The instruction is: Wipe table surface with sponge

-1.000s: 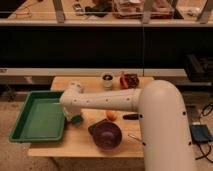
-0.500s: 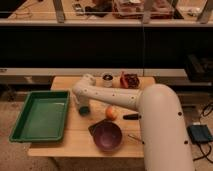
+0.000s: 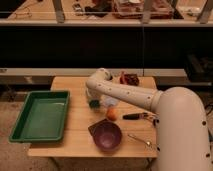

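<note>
The table [image 3: 80, 140] is a light wooden top, with the robot's white arm [image 3: 131, 95] reaching from the near right across it toward the far left. On the left part of the table lies a large green tray [image 3: 41, 116]. Near the front edge sits a purple bowl [image 3: 106, 135], with an orange [image 3: 111, 114] just beyond it. A dark tool with a black handle [image 3: 134, 116] lies to the right of the orange, and a spoon [image 3: 140, 140] lies near the right front corner. At the far edge stands a reddish dish [image 3: 131, 79].

The gripper [image 3: 93, 100] points down at the middle of the table, right of the tray. Its jaws are closed on the sponge [image 3: 94, 103], a small teal block held just above the table.

Compared with half a second ago, the gripper and sponge have moved toward the far side.
</note>
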Robot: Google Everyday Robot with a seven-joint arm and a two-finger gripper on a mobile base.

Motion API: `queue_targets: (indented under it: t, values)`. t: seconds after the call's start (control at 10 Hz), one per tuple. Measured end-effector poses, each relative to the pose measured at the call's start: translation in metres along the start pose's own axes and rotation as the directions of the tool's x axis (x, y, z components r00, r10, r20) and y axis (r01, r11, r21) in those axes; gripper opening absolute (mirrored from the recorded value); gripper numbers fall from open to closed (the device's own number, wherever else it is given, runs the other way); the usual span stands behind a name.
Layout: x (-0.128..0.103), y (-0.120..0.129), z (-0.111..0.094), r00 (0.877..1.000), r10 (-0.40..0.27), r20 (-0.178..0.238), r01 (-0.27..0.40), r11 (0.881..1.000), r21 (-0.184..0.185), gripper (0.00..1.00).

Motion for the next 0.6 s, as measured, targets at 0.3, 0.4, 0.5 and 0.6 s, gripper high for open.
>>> queue_targets:
  t: [0.3, 0.4, 0.5, 0.6]
  values:
    - [-0.030, 0.034, 0.002, 0.997, 0.063, 0.050, -0.062, 0.998, -0.021, 0.10]
    - [-0.051, 0.038, 0.007, 0.994, 0.077, 0.078, -0.075, 0.997, -0.025, 0.10]
    - [-0.064, 0.040, 0.011, 0.992, 0.083, 0.093, -0.081, 0.996, -0.025, 0.10]
    - [-0.075, 0.043, 0.014, 0.991, 0.087, 0.105, -0.085, 0.996, -0.024, 0.10]
